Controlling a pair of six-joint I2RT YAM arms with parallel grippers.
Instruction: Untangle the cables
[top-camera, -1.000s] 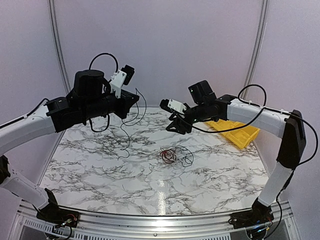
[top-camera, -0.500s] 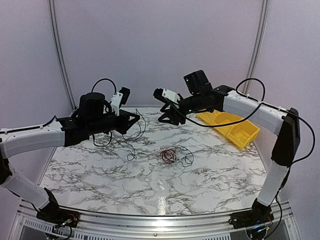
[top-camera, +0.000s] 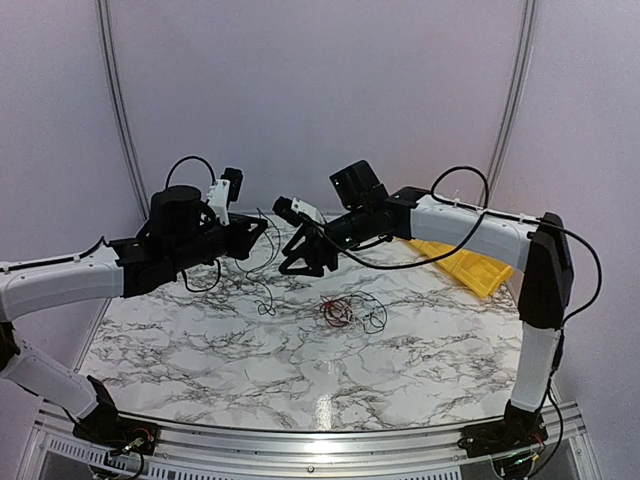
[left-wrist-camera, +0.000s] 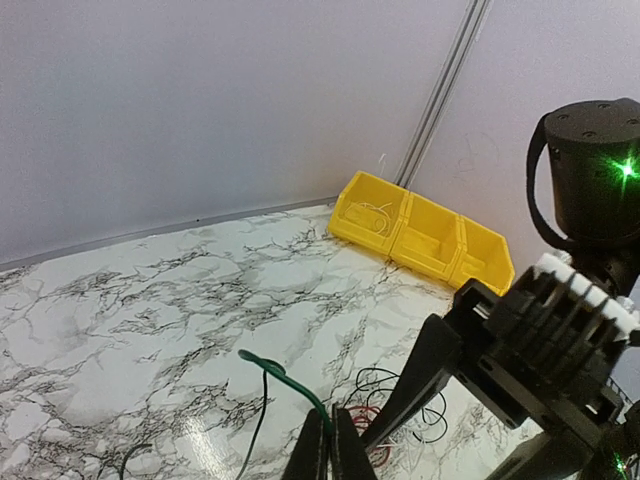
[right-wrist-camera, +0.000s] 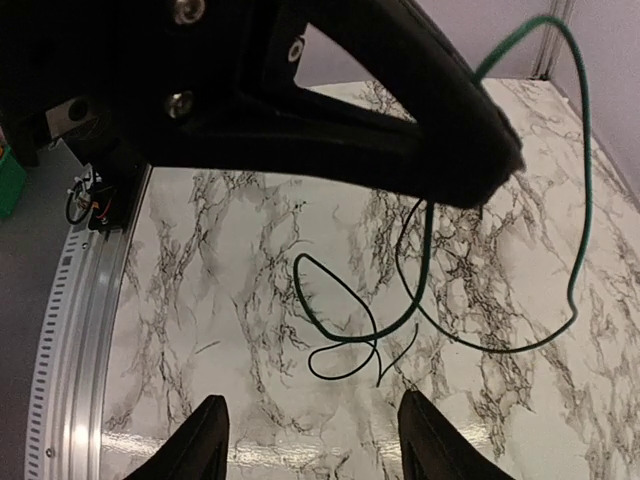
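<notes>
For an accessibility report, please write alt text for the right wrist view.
The shut left gripper, seen close from the side, holds a thin dark green cable that hangs in loose loops over the marble table. The right gripper, open, shows at the bottom edge.

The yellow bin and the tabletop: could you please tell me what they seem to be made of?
Yellow bin: probably moulded plastic, judging by the uniform glossy colour and thin dividing walls. Tabletop: glossy marble pattern with grey veins and lamp glare; whether it is real stone or printed laminate, I cannot tell.
</notes>
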